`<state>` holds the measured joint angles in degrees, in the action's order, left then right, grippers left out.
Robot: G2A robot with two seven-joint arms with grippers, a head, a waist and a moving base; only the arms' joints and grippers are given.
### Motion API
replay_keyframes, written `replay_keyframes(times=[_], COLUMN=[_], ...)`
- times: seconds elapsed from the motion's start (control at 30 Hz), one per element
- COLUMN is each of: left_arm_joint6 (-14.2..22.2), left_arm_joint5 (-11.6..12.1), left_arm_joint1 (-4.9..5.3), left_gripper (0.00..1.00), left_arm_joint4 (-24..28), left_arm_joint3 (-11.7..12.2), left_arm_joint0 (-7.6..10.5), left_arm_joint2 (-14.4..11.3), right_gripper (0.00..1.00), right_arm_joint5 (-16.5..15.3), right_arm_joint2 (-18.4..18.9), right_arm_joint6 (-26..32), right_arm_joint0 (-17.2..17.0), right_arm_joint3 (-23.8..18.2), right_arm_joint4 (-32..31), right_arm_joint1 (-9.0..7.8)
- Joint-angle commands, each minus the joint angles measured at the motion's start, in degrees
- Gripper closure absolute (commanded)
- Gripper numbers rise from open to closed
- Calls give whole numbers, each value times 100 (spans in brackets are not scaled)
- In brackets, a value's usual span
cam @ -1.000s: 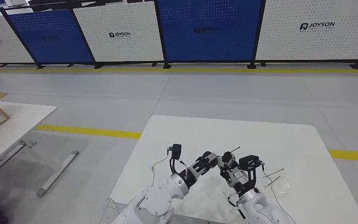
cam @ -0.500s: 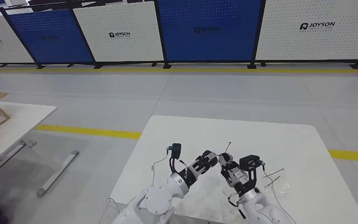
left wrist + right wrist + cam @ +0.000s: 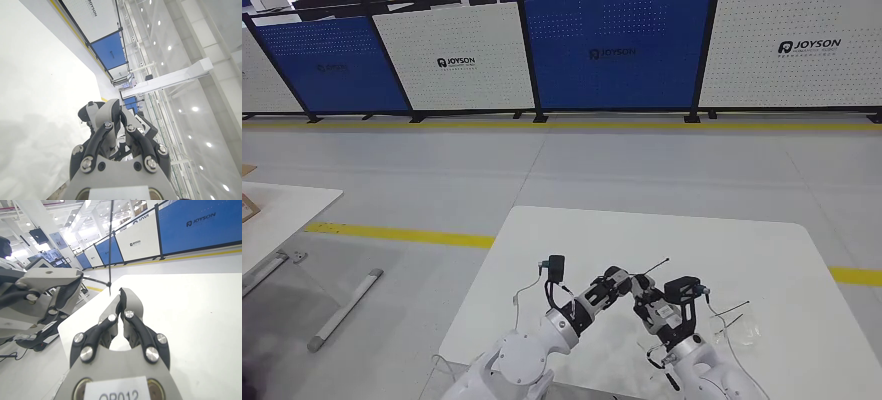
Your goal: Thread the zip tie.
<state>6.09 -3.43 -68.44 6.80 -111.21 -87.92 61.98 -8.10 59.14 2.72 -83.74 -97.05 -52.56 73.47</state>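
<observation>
The left hand (image 3: 79, 277) is seen clamped on one end of the black zip tie (image 3: 110, 247), which is held in the air above the white worktop (image 3: 189, 313). From its closed fingers a short stretch of strap is led across to the tie's head (image 3: 108, 284). The long tail is passed through that head and stands nearly upright above it, with a short tip left sticking out below. The right hand (image 3: 120, 292) is held just beside that tip with its fingers pressed together. Nothing can be made out between them, and it cannot be told whether the tip is touched. From above, both hands are found close together over the near middle of the worktop, with the tail slanting up and away from them. A few loose ties (image 3: 730, 306) are seen lying flat on the worktop on the right arm's side, near a clear bag (image 3: 748, 332).
</observation>
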Motion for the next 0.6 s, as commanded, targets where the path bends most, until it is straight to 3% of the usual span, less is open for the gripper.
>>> replay_keyframes(times=[0.0,0.23,0.27,0.3,0.43,0.57], left_arm_joint6=[4,-12,-11,-5,3,8], left_arm_joint5=[38,15,8,-1,-42,-60], left_arm_joint1=[-1,-5,-7,-8,-13,-19], left_gripper=[100,100,100,100,100,100], left_arm_joint4=[23,19,20,17,-1,-15], left_arm_joint3=[-4,23,33,41,59,61], left_arm_joint0=[-10,-14,-10,-8,6,19], left_arm_joint2=[7,32,30,24,8,-9], right_gripper=[100,100,83,74,67,67], right_arm_joint5=[-1,-45,-57,-71,-119,-123], right_arm_joint2=[-4,18,31,47,110,131], right_arm_joint6=[11,-37,-37,-35,-34,-29], right_arm_joint0=[4,-9,-15,-23,-75,-102], right_arm_joint3=[9,23,21,18,-11,-36], right_arm_joint4=[-17,43,50,54,45,22], right_arm_joint1=[3,15,14,12,2,0])
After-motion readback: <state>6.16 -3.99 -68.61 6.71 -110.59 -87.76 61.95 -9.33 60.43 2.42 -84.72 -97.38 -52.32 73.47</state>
